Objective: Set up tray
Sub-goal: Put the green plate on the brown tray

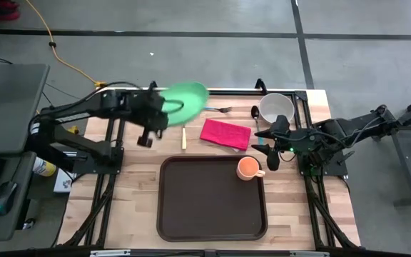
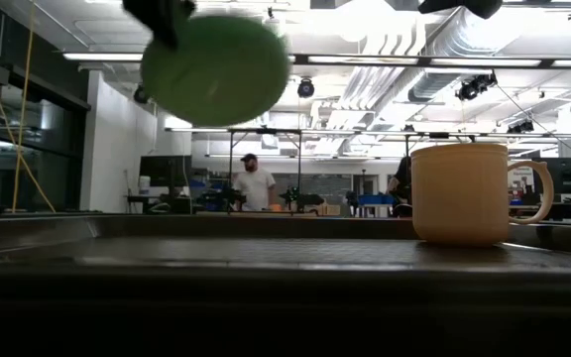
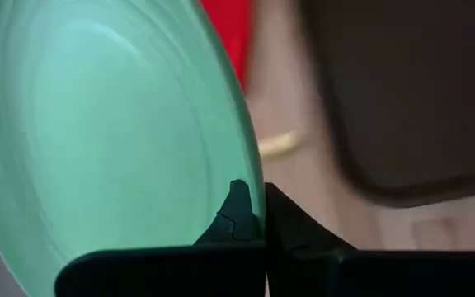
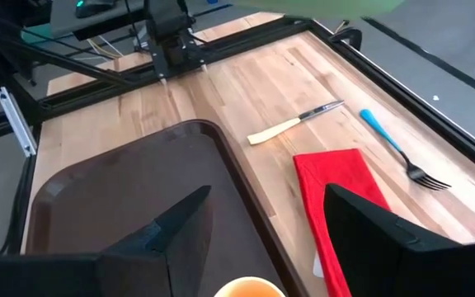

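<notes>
Tray (image 1: 191, 203) flat on the near middle of the table (image 1: 138, 153), dark brown, with only an orange mug (image 1: 249, 168) standing in its far right corner; the rest of its floor bare. Green plate (image 1: 185, 99) held aloft over the far side of the table, left of centre, tilted steeply, pinched at its rim by the left gripper (image 3: 254, 216), fingers clamped on either face of the edge. Probably mid-carry toward the tray, though blur in the wrist view makes the exact bite hard to judge.

Best done by levelling the plate before lowering, bringing it over the bare left or middle of the tray, well apart from the mug, and releasing only once the base rests flat inside the raised rim.

Right gripper (image 4: 262, 214) waiting at the right side just beyond the mug, fingers half open, holding nothing.

Between plate and tray: a knife (image 4: 295, 121) and a red napkin (image 1: 225, 133) lying on the wood just beyond the tray's far rim, a blue-handled fork (image 4: 398, 150) farther back, a white bowl (image 1: 275, 107) at the far right. Worth keeping the plate high while crossing these.
</notes>
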Robot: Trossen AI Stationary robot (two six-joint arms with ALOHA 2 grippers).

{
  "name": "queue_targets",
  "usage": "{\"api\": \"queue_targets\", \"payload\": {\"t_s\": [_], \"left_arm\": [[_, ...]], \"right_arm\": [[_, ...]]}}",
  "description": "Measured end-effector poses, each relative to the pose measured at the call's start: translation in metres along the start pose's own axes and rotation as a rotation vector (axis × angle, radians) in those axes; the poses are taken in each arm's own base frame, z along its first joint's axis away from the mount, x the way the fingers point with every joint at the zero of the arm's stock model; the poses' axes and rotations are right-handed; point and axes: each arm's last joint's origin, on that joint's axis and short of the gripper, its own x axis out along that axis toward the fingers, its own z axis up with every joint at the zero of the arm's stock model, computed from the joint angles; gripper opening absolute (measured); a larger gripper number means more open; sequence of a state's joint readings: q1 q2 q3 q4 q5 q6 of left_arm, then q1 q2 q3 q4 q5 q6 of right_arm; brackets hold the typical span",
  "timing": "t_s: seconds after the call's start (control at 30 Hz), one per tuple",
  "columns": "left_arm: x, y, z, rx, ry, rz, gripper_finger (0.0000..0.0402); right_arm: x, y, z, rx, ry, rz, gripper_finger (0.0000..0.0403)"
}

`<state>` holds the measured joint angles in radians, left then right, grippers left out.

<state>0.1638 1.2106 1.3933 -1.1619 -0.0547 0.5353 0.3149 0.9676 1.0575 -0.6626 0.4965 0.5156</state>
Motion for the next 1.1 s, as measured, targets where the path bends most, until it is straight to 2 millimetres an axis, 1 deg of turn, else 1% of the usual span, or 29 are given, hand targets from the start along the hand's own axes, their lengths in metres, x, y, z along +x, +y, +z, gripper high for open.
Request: {"api": "queue_targets", "payload": {"t_s": [0.07, 0.2, 0.33, 0.47, 0.63, 0.73, 0.83, 1.0, 1.1], "left_arm": [[-0.008, -0.013, 0.011, 0.117, -0.049, -0.041, 0.0017], [-0.013, -0.041, 0.024, 0.292, -0.083, -0.066, 0.0017], [-0.007, -0.068, 0.036, 0.418, -0.035, -0.055, 0.0017], [0.010, -0.096, 0.051, 0.596, 0.003, -0.069, 0.0017], [0.044, -0.138, 0.074, 0.824, 0.015, -0.140, 0.0017], [0.063, -0.157, 0.085, 0.904, 0.001, -0.174, 0.0017], [0.082, -0.168, 0.094, 0.913, -0.030, -0.209, 0.0017], [0.100, -0.178, 0.114, 0.876, -0.180, -0.213, 0.0017], [0.111, -0.184, 0.119, 0.860, -0.214, -0.255, 0.0017]], "right_arm": [[0.000, -0.001, 0.000, -0.001, 0.000, -0.011, 0.0209], [0.000, -0.003, -0.002, 0.019, 0.000, -0.063, 0.0209], [-0.001, -0.008, -0.004, 0.058, -0.027, -0.173, 0.0209], [-0.005, -0.013, -0.003, 0.106, -0.092, -0.262, 0.0209], [-0.014, -0.020, 0.000, 0.157, -0.175, -0.329, 0.0209], [-0.022, -0.027, 0.003, 0.189, -0.213, -0.344, 0.0209], [-0.030, -0.035, 0.007, 0.229, -0.242, -0.349, 0.0209], [-0.041, -0.046, 0.010, 0.249, -0.253, -0.317, 0.0209], [-0.046, -0.049, 0.011, 0.238, -0.255, -0.296, 0.0209]]}}
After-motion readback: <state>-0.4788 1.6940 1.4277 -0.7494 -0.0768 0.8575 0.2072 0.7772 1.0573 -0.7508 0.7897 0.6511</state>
